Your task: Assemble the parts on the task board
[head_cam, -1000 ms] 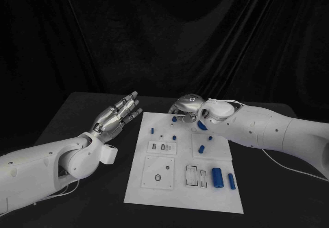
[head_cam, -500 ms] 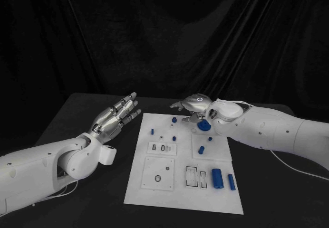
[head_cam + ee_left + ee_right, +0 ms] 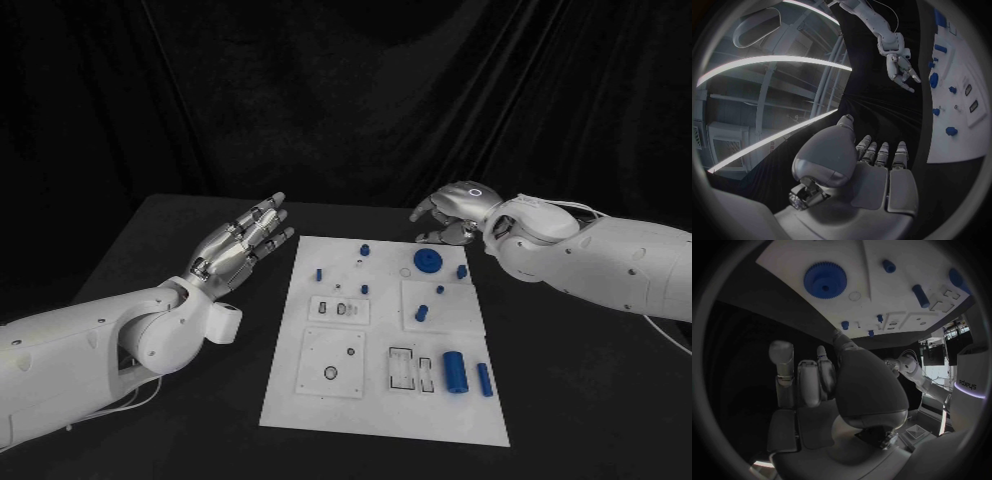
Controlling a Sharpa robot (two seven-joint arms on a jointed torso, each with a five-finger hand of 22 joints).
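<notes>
While the board [image 3: 325,400] lay flat on the black table [image 3: 144,260], its near end carried the larger parts: a thick blue cylinder [image 3: 456,372] and a slimmer one [image 3: 485,379] just beside it, both lying next to a pair of rectangular slots [image 3: 411,371]. Farther up sat a short peg [image 3: 421,313] and a few smaller blue pieces, and near the far right corner lay the gear [image 3: 427,262], flat on the board and touched by nothing.

Left of the board hovered the left hand [image 3: 242,243], fingers straight and spread, palm toward the board, holding nothing. Beyond the far right corner, off the plate, hung the right hand [image 3: 453,214] — its fingers were loosely curled downward, apart, and nothing showed in them; the right wrist view had the gear [image 3: 824,280] well clear of the fingertips [image 3: 781,351].

By my reading the gear step was still to be done, the gear was out of hand, and the task stood early, since most parts were lying loose. The next move would call for one hand to reach in over the board and pinch a part — likely the gear near the far right corner — without knocking its neighbours.
</notes>
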